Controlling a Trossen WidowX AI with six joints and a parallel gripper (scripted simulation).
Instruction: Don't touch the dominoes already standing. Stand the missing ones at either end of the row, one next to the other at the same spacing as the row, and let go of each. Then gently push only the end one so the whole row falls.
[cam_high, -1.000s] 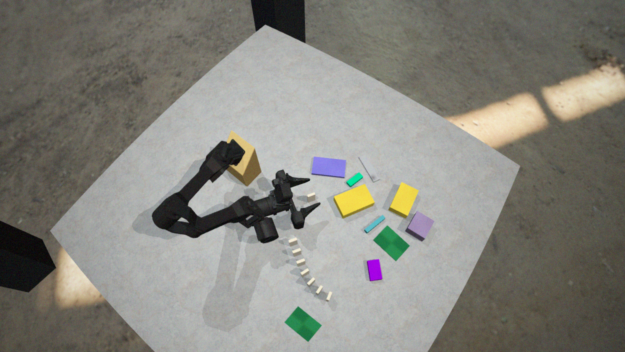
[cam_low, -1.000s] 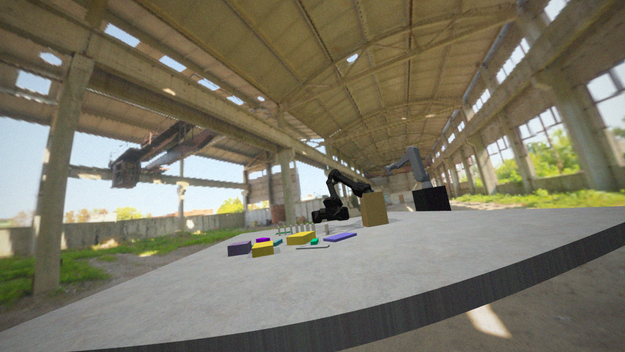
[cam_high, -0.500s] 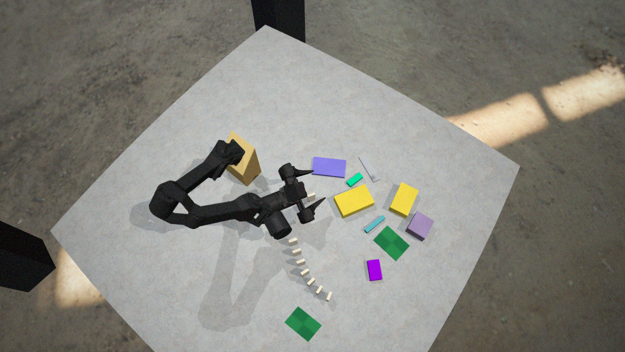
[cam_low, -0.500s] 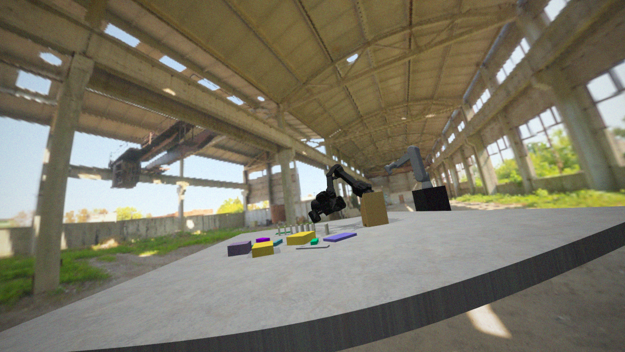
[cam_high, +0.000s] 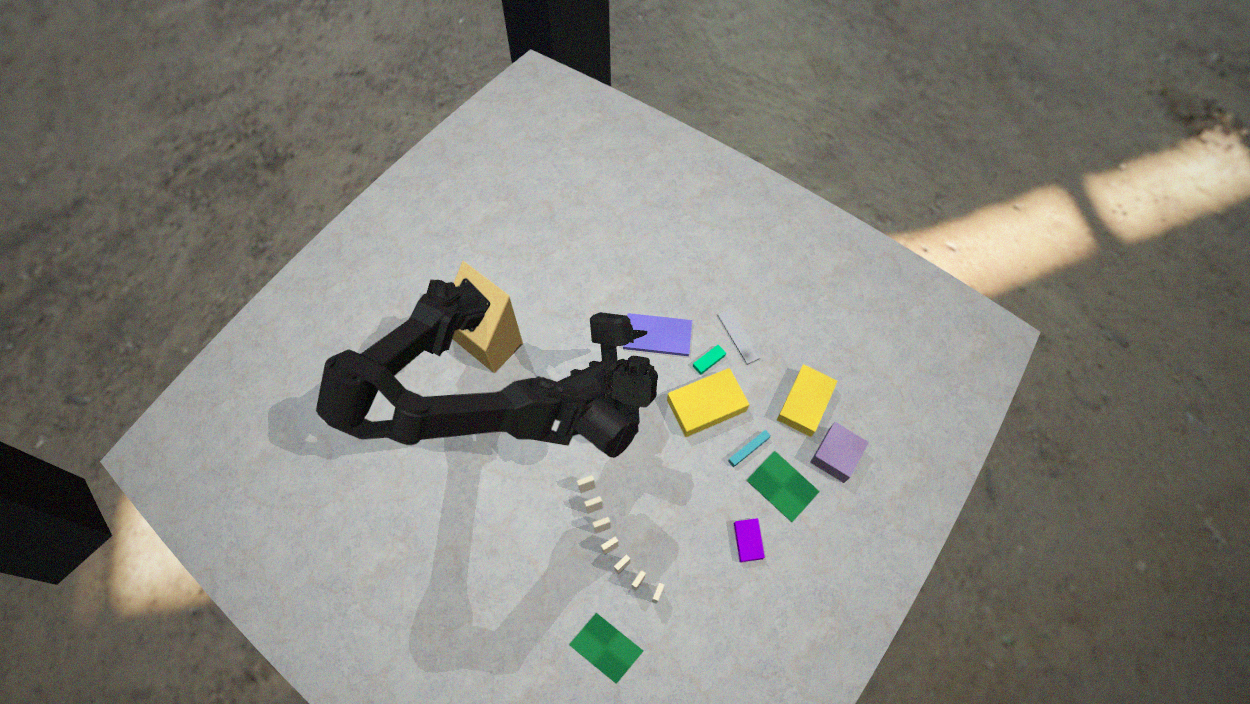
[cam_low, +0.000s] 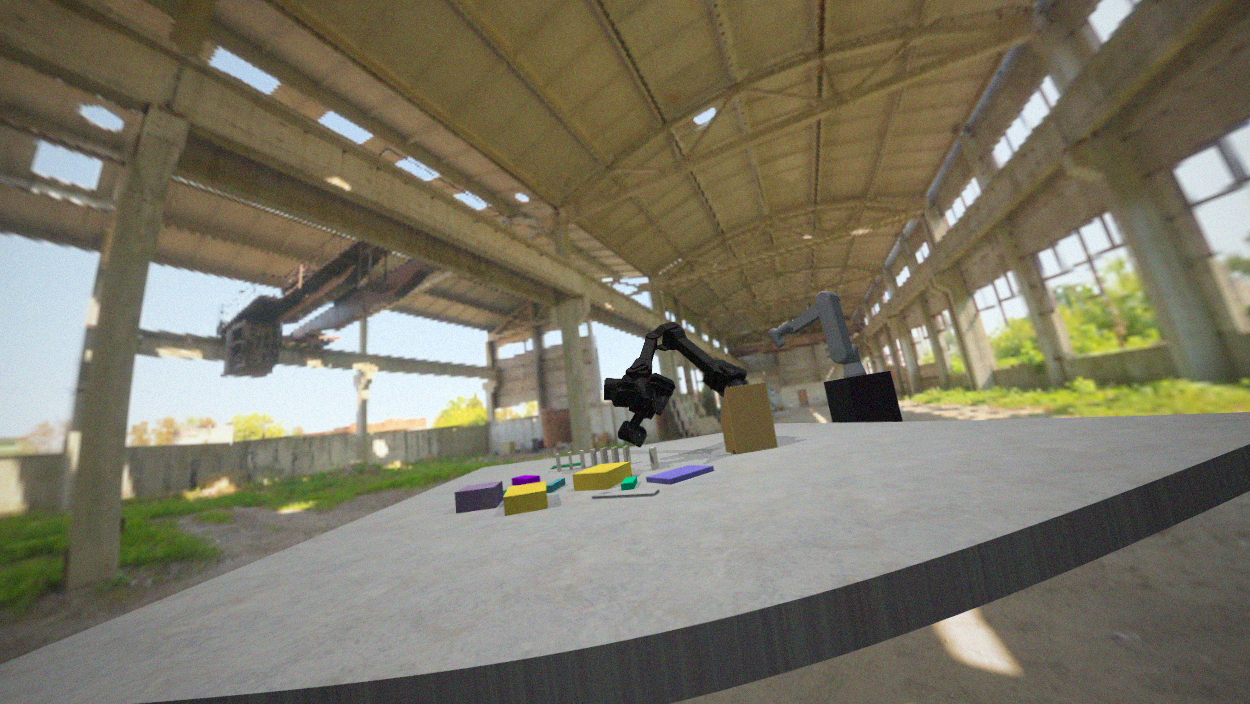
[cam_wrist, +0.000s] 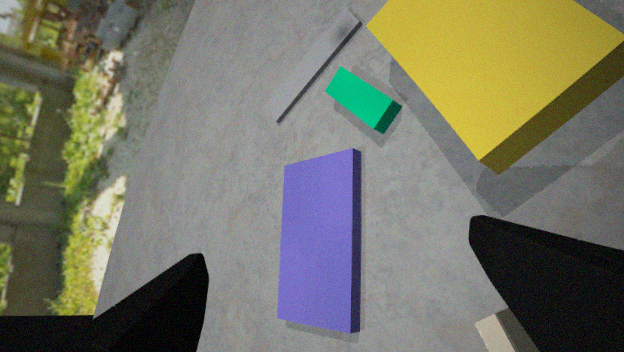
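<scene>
Weathered concrete hall surrounds the pale tabletop (cam_high: 367, 262) (cam_low: 699, 559) (cam_wrist: 235, 150). Fingers wide apart, the claw (cam_high: 640, 354) (cam_low: 636, 429) (cam_wrist: 341, 248) holds nothing. One domino (cam_low: 653, 457) (cam_wrist: 492, 331) stands upright below it, off to one side, partly hidden by a finger in the wrist view. Seven others form a curved row (cam_high: 609, 543) (cam_low: 593, 456), upright, apart from that domino.
</scene>
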